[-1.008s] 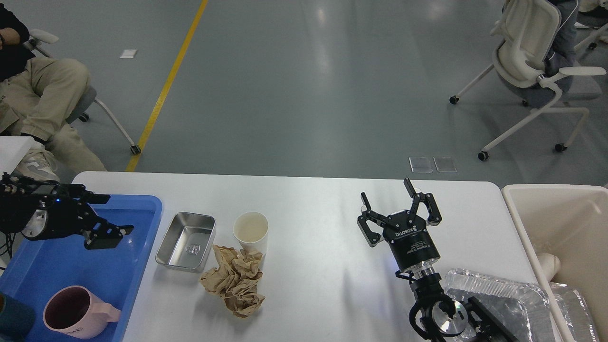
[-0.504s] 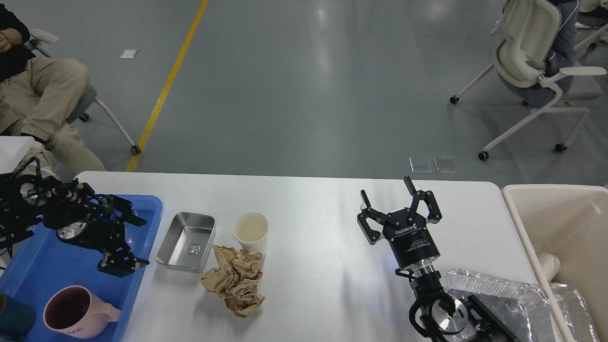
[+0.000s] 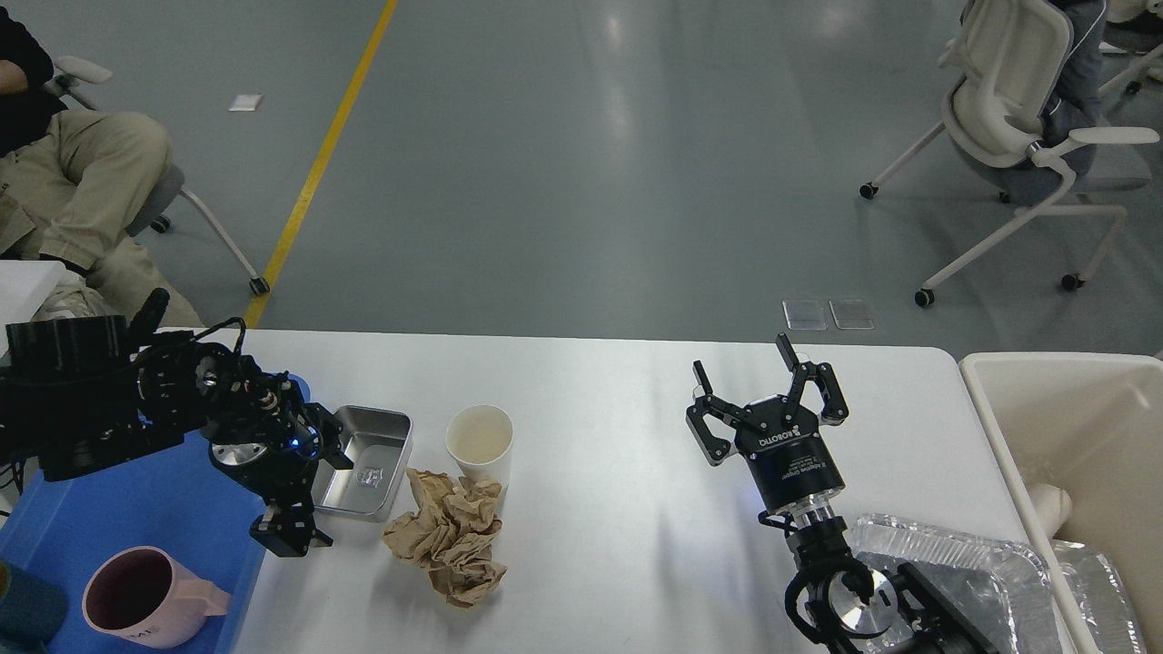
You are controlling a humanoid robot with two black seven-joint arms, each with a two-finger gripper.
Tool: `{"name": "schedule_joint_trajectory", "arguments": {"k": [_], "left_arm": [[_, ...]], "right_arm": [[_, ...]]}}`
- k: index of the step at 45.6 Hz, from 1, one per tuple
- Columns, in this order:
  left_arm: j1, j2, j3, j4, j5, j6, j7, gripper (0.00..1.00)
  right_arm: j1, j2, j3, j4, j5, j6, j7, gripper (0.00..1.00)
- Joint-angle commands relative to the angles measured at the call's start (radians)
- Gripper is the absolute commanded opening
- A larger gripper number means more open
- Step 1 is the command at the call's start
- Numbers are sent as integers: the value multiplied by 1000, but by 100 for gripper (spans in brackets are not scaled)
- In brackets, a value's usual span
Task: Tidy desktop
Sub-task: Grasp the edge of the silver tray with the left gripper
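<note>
Head view shows the right gripper [image 3: 765,389] wide open and holding nothing, above the white worktop [image 3: 600,381] right of centre. The left gripper [image 3: 304,490], at lower left over the steel tray [image 3: 363,461], is open. A paper cup [image 3: 479,442] and crumpled brown paper [image 3: 447,534] lie on the worktop.

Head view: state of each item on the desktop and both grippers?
metal tray: upright, empty apart from a small mark
paper cup: upright, empty
brown paper: crumpled, touching the cup's base
pink mug: upright in the blue tray
foil pan: upright, at the desktop edge
left gripper: open over the metal tray's left rim
right gripper: open, empty
</note>
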Motion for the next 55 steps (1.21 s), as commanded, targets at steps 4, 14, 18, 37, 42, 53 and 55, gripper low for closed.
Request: {"name": "schedule_joint_trajectory", "arguments": {"k": [4,14,18,37,42,53,55], "left_arm": [[26,-93,69,87,-16,60,0,94],[55,-95,69,100,-16,67,2,82],[71,-95,71,113,-13,75,2,71],[89,-95,71,153,-14,138,18,54],[88,-87,69,158,-16,155,15,40],[97,-89,69,213,-19,153,15,3],[100,-87,71,215,-19,153,14,1]], "right_arm": [[-1,-3,1,-3,0,1,0,100],[-1,-3,1,-4,0,1,0,100],[-2,-3,1,-6,0,1,0,100],[-4,-4,1,-7,0,1,0,100],[-5,-6,1,-7,0,1,0,100],[-5,-6,1,-7,0,2,0,100],[-5,-4,1,-7,0,2,0,100]]}}
